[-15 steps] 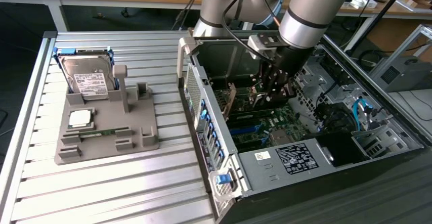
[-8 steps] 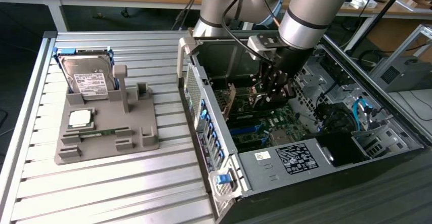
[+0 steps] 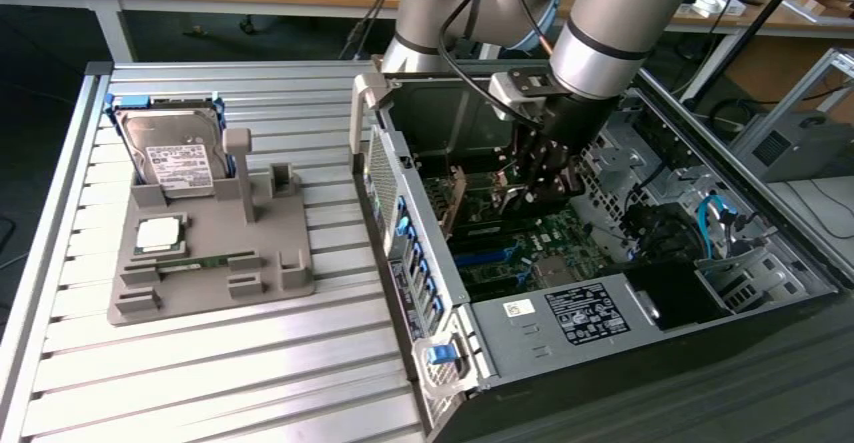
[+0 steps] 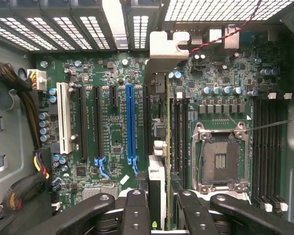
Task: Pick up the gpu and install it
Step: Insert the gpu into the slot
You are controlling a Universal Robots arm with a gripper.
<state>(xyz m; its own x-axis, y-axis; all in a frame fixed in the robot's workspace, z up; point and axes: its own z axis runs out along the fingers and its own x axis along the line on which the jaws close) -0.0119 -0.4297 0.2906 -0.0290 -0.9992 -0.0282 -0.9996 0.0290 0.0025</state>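
The open computer case (image 3: pixel 601 293) takes up the exterior view's right half, lying on its side on the slatted metal table (image 3: pixel 200 363), with the arm (image 3: pixel 607 33) reaching down into it from above. On the exterior view's left sits a grey holder tray (image 3: pixel 214 263) carrying the boxy hard drive (image 3: pixel 174 153), a square processor chip (image 3: pixel 160 233) and a narrow memory stick (image 3: pixel 214 261).

Inside the case the motherboard (image 4: pixel 112 127) lies flat beneath the gripper (image 4: pixel 159 208). The gpu (image 4: pixel 159 142) hangs edge-on between the fingers (image 4: pixel 134 210), which are clamped on its upper edge. Its long axis runs parallel to the expansion slots, its silver bracket (image 4: pixel 169 46) pointing toward the vented rear wall. The card lies straight below the gripper, just beside the blue slot (image 4: pixel 130 122) and over the dark slot next to it.

Whether the card's lower edge already touches a slot or hovers above it is hard to judge, since the card hides its own contact edge. In the exterior view the gripper body masks most of the card.
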